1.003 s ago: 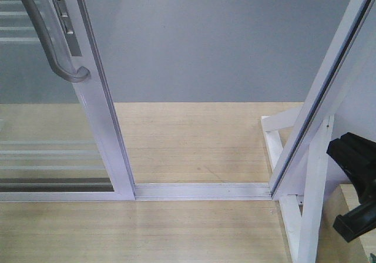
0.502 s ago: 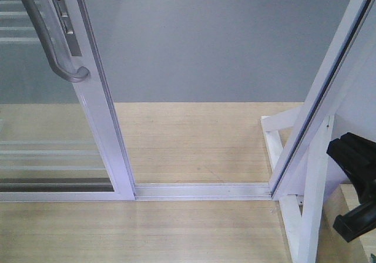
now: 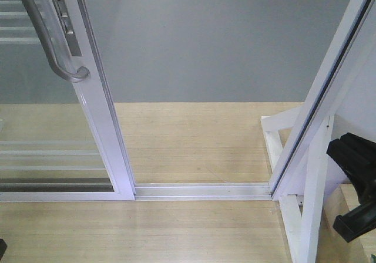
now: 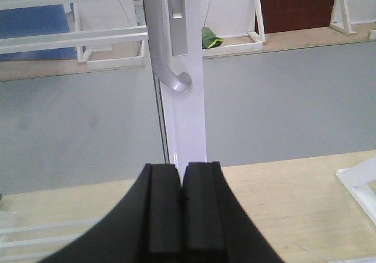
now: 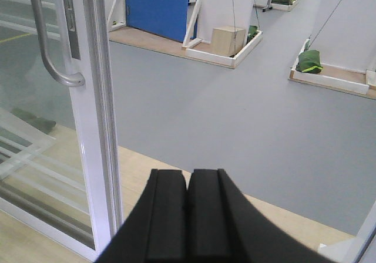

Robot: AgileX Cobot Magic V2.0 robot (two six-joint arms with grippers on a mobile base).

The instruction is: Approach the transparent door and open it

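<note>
The transparent door [image 3: 101,134] stands at the left of the front view, a glass panel in a white frame with paired white bars low down. Its curved grey handle [image 3: 48,43] is on the stile. Between the stile and the slanted white post [image 3: 329,93] on the right there is an open gap over the floor track [image 3: 202,191]. My left gripper [image 4: 180,170] is shut and empty, in line with the door stile [image 4: 189,122] and below the handle [image 4: 168,69]. My right gripper [image 5: 188,176] is shut and empty, to the right of the stile [image 5: 91,128] and handle [image 5: 51,60].
A white brace frame [image 3: 311,216] stands at the foot of the post, with part of my black right arm [image 3: 358,186] beside it. Beyond the wooden platform lies grey floor [image 3: 217,46]. Far off are a blue panel [image 5: 157,7], a cardboard box [image 5: 228,40] and green bags [image 5: 309,61].
A small dark corner has come into the bottom left edge of the front view. The door, post and right arm have not visibly moved.
</note>
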